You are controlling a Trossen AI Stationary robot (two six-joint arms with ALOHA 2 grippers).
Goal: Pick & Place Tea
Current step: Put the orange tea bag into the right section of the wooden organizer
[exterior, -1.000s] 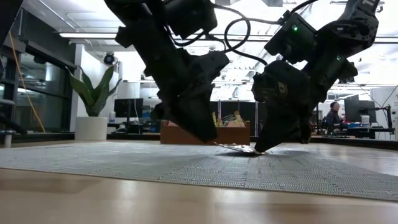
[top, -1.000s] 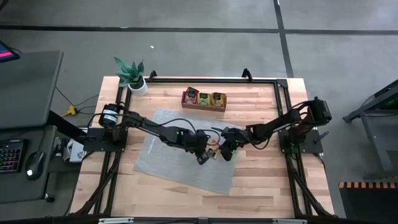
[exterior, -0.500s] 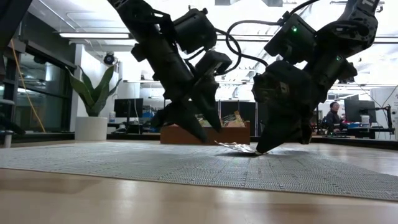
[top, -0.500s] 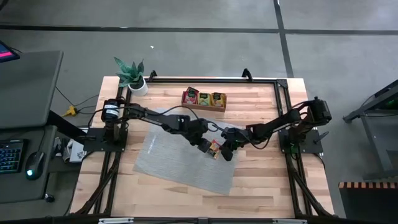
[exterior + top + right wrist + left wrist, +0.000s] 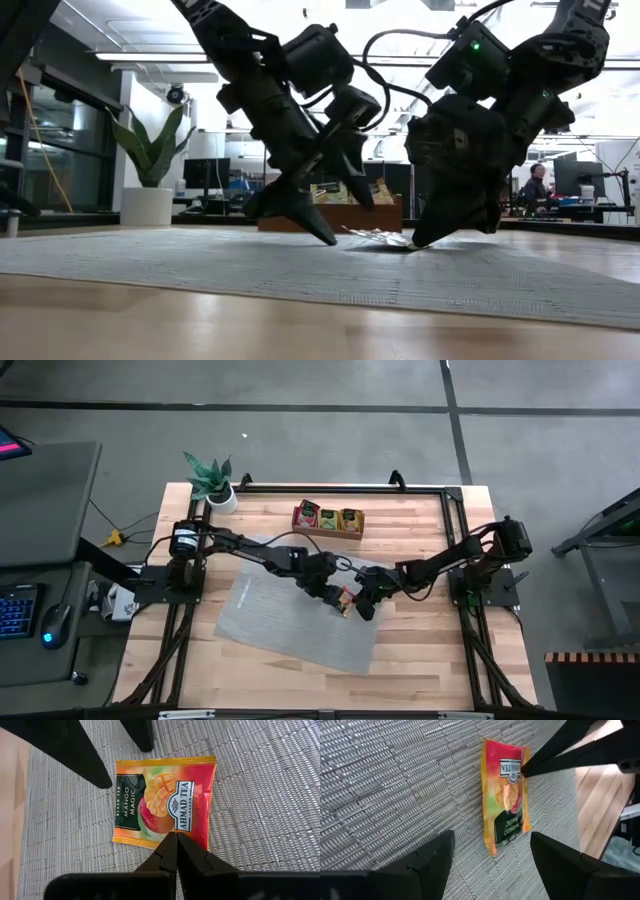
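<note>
One tea sachet (image 5: 162, 810), orange and red with a dark green label, lies flat on the grey mat (image 5: 270, 615) in the middle of the tabletop (image 5: 420, 660). The right gripper (image 5: 175, 840) has its fingers shut tight together, and their tip presses down on one edge of the sachet, likely to keep it from sliding. The left gripper (image 5: 492, 857) hangs just above the mat with its fingers wide open and holds nothing. The sachet sits in front of the gap, probably so the fingers can close on it. More sachets already stand in the wooden tray (image 5: 327, 520) at the far side.
</note>
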